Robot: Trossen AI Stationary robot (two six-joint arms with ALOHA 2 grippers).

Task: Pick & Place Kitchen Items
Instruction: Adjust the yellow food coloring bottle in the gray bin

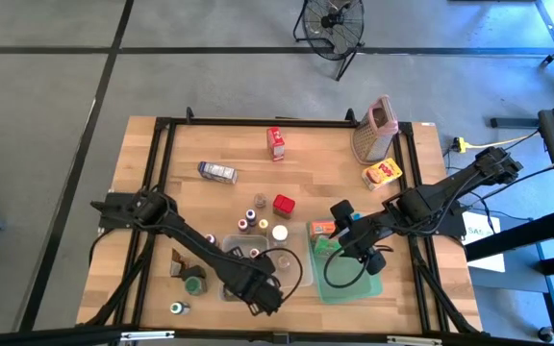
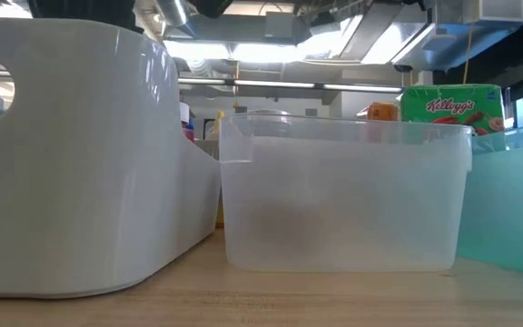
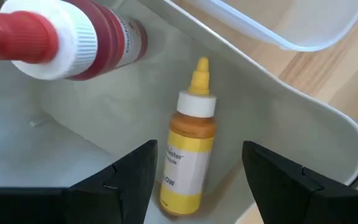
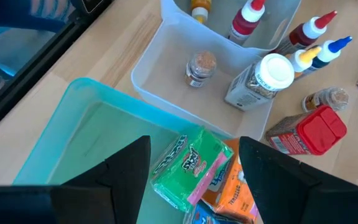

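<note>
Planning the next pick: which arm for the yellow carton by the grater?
Right. The yellow carton lies on the right side near the right arm; the right gripper is open, empty. The left gripper is over the white tub.

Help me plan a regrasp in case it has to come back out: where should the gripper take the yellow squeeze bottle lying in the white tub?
Probably across its round body, from above. The yellow bottle lies on its side on the white tub floor, nozzle pointing away from the open left gripper, whose fingers already straddle it. The tapered nozzle looks too thin to hold. The red bottle lies apart.
</note>
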